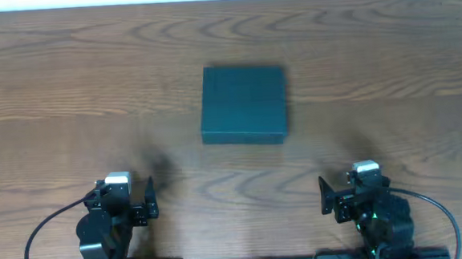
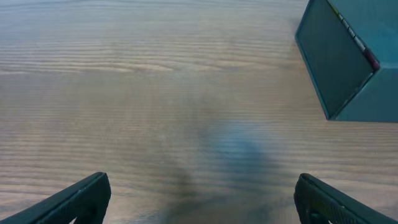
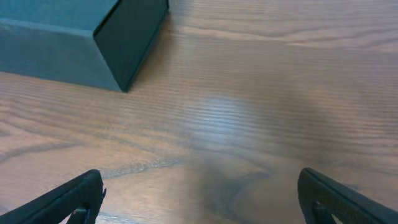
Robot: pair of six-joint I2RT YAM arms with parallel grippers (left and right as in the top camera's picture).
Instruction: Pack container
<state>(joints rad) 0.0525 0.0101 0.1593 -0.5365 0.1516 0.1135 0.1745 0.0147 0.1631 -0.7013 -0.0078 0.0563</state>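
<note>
Spanning every view, the brown wood-grain table [image 1: 68,91] carries the dark teal-green matte rectangular container [image 1: 243,103] at its middle, closed and well ahead of both arms. Near the front edge, the left gripper [image 2: 202,182] and right gripper [image 3: 200,177] each have their jaws spread wide, gripping nothing.

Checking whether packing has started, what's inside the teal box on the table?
Nothing inside shows: the container sits closed on the table, so its interior is covered. Whether it holds anything cannot be told.
</note>
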